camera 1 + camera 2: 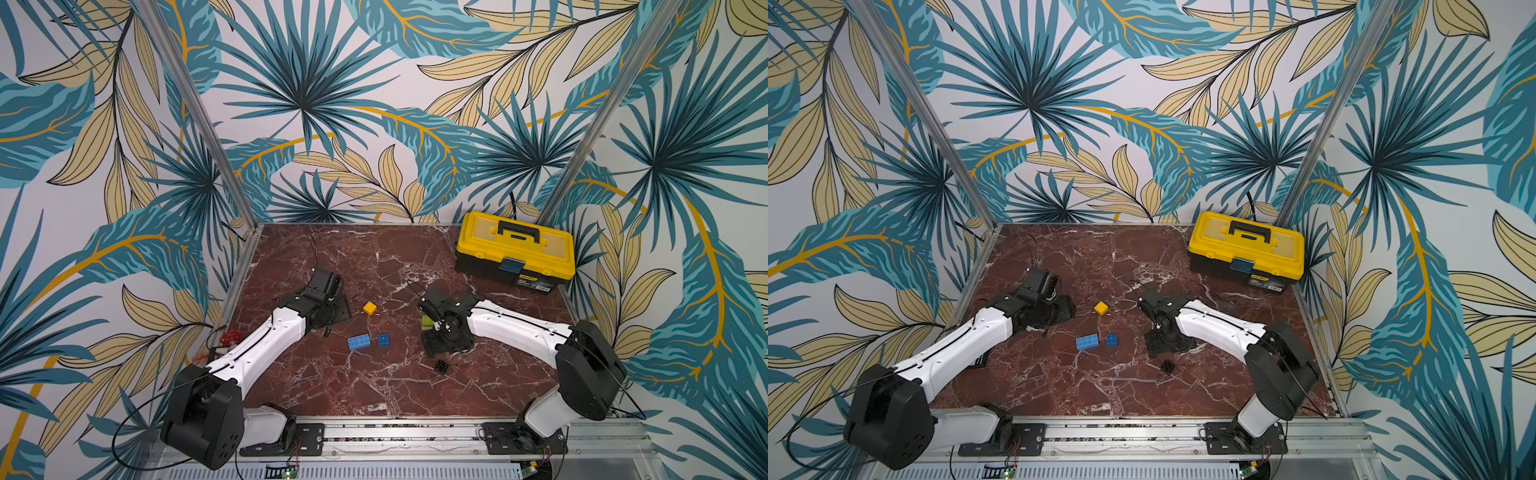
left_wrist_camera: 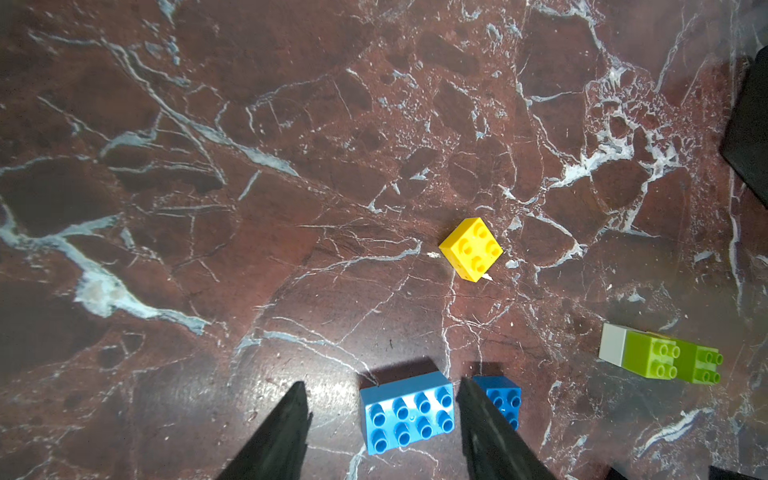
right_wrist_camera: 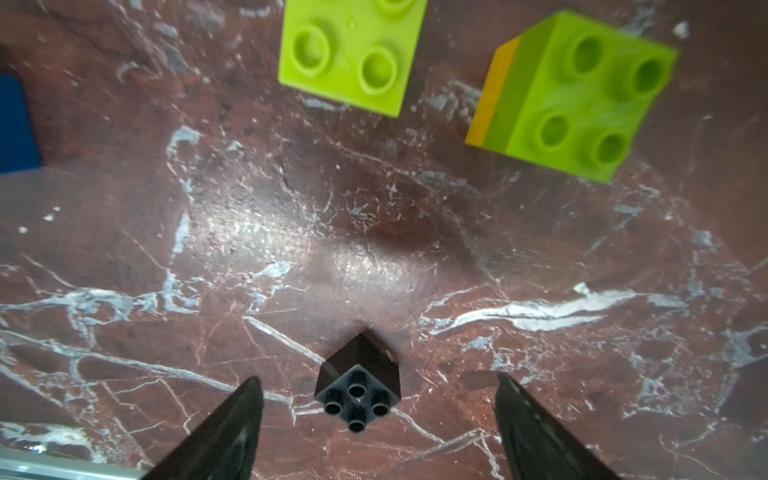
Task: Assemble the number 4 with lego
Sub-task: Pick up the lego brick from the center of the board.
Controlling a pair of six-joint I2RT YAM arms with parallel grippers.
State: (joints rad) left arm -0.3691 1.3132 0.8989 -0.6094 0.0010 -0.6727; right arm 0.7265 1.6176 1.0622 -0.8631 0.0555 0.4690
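Right wrist view has your right gripper (image 3: 377, 376) spread wide and holding nothing. The black brick (image 3: 357, 399) sits loose on the marble between the fingers, touching neither. Further out there's a lime green brick (image 3: 353, 54) and, near it, a green-on-yellow stack (image 3: 582, 95). Your left gripper (image 2: 381, 382) is empty too, fingers apart. The light-blue brick (image 2: 407, 411) shows in the gap, the dark blue brick (image 2: 503, 399) just past one finger, and the yellow brick (image 2: 471, 249) beyond. All the lego sits mid-table (image 1: 374, 395), well off the edges. The toolbox (image 1: 515, 253) fills the far right corner.
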